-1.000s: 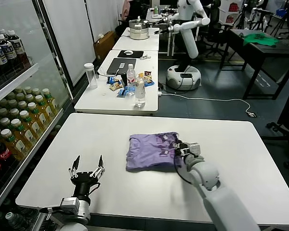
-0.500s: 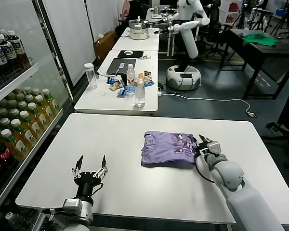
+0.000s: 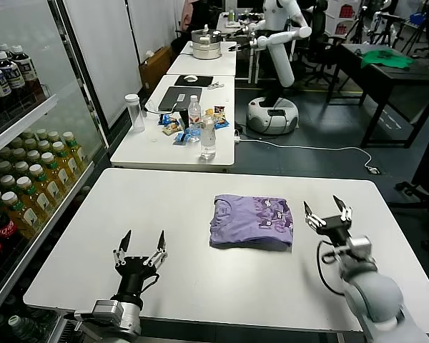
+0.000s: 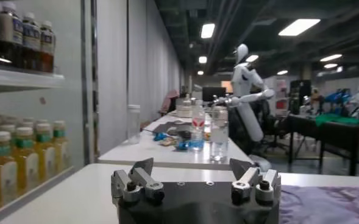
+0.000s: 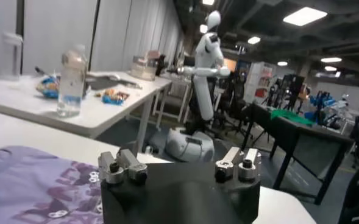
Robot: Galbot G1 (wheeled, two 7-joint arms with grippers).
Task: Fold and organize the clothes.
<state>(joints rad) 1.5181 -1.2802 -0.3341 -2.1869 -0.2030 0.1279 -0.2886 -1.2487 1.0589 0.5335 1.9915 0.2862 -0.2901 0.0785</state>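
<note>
Jaws wide, right gripper [image 3: 327,211] beside folded T-shirt [image 3: 252,221].

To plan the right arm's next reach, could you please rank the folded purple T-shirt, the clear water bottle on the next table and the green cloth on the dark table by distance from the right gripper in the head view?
From the open right gripper:
1. Purple T-shirt, just beside it toward the robot's left, on the white table.
2. Clear water bottle, on the next table beyond.
3. Green cloth, farthest, on the dark table at back right.
</note>
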